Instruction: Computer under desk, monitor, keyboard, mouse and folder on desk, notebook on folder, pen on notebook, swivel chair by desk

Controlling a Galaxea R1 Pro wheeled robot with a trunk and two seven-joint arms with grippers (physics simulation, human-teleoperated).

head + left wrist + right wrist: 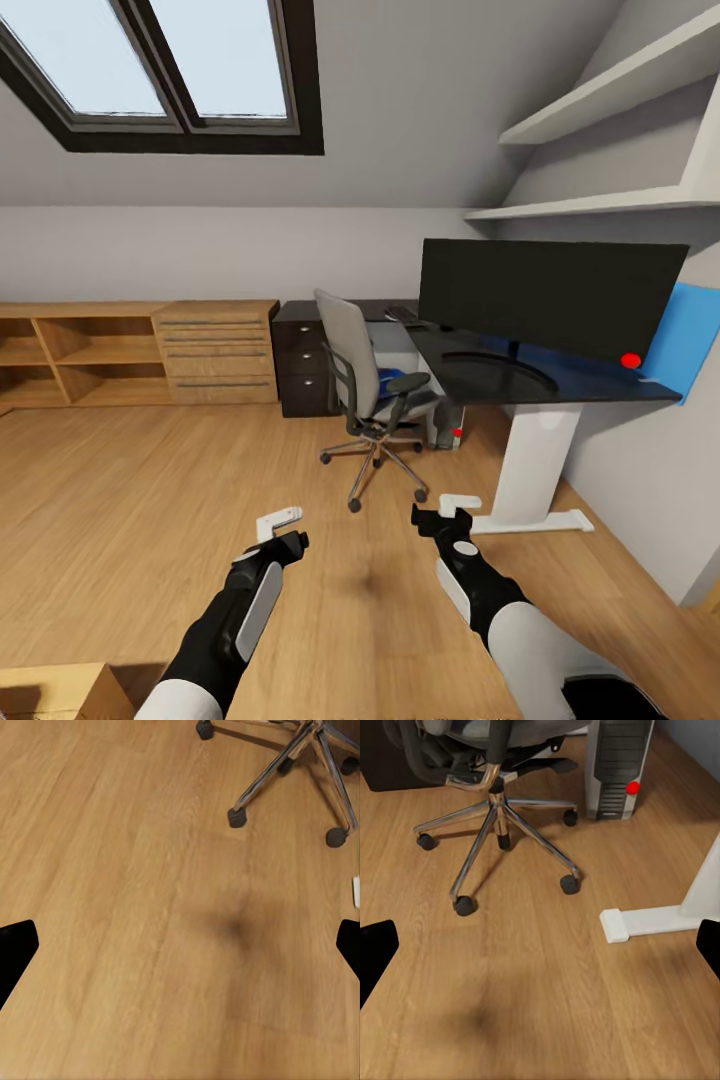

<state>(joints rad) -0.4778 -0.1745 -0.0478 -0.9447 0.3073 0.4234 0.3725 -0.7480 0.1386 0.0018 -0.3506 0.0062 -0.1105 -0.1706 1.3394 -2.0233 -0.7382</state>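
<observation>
Both arms stretched forward and low, left pincer [285,532] and right pincer [447,510] spread, empty

I am looking across a honey-coloured wood floor [150,490] that is carrying a swivel chair [372,400] on a chrome star base with castors, just beside the table [560,385]. The computer [619,769] is standing on the floor under the table, close behind the chair's base. The table's white leg and foot [660,919] are resting on the floor too. On the glossy black table top a wide black monitor [550,295] is standing near the wall-side edge, and something dark and flat, too small to identify, is lying toward the far corner.
</observation>
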